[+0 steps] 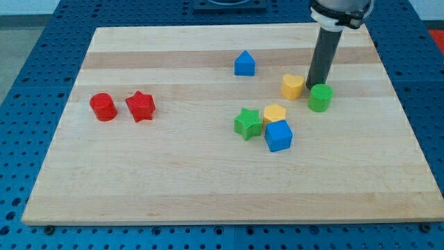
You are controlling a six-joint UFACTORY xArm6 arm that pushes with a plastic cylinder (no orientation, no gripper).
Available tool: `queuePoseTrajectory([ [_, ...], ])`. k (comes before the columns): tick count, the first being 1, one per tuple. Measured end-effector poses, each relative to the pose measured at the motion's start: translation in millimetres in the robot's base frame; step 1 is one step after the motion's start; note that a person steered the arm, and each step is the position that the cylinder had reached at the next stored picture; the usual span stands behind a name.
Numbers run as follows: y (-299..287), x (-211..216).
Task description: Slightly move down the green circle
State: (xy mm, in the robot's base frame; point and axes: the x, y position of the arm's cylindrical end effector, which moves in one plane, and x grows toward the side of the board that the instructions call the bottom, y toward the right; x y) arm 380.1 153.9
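Observation:
The green circle (320,98) is a short green cylinder on the right part of the wooden board (173,180). My tip (316,86) stands right behind it, at its upper edge in the view, touching or nearly touching it. The dark rod rises from there to the view's top right. A yellow heart block (293,86) lies just left of the tip.
A yellow hexagon (275,113), a blue cube (279,135) and a green star (248,123) cluster left of and below the green circle. A blue house-shaped block (244,64) sits higher up. A red cylinder (103,106) and a red star (140,105) lie at the left.

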Motion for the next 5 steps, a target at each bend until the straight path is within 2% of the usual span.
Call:
queuePoseTrajectory([
  [5, -9.8, -4.1],
])
